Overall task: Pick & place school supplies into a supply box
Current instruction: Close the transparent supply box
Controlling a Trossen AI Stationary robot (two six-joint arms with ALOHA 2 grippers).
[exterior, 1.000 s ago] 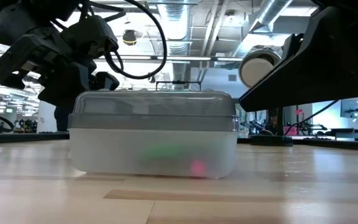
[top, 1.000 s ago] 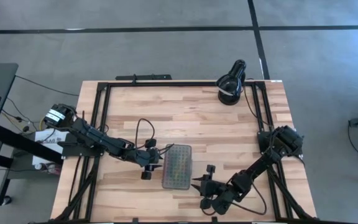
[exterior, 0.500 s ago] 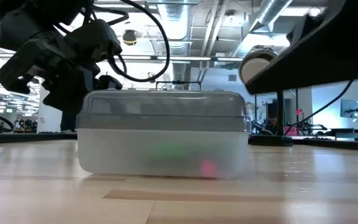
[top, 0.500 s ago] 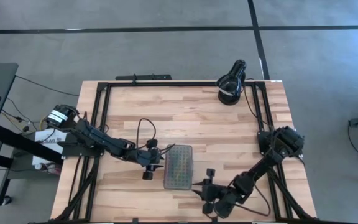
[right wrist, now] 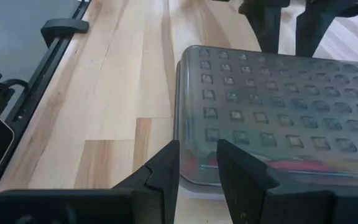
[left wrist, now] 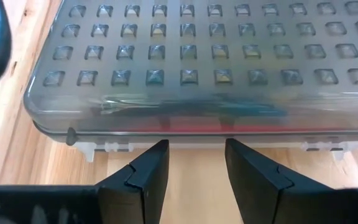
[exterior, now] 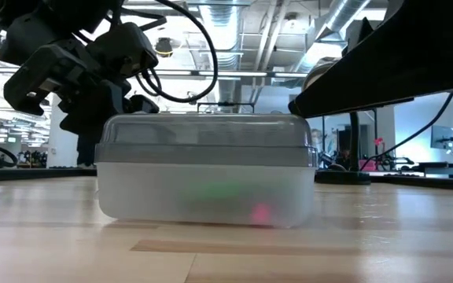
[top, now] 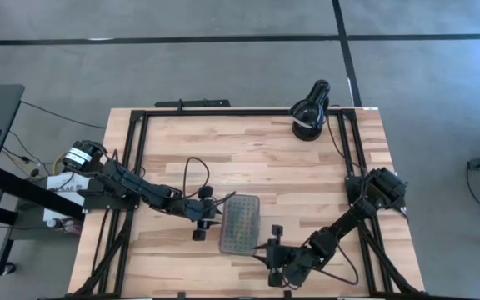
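While the counter (top: 265, 167) carries it near the front edge, the supply box (top: 239, 223) lies lid shut, long axis running front to back. Its contents show only as blurred green and pink (exterior: 259, 212) through the cloudy wall. The left gripper (top: 210, 216), empty, gapes beside it; the right gripper (top: 267, 249) stands slightly parted, empty, at its front corner.

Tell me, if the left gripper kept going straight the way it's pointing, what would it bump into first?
Most likely the supply box. The left gripper points at the box's long side, fingers open, with only bare table between. It would probably hit just under the closed lid.
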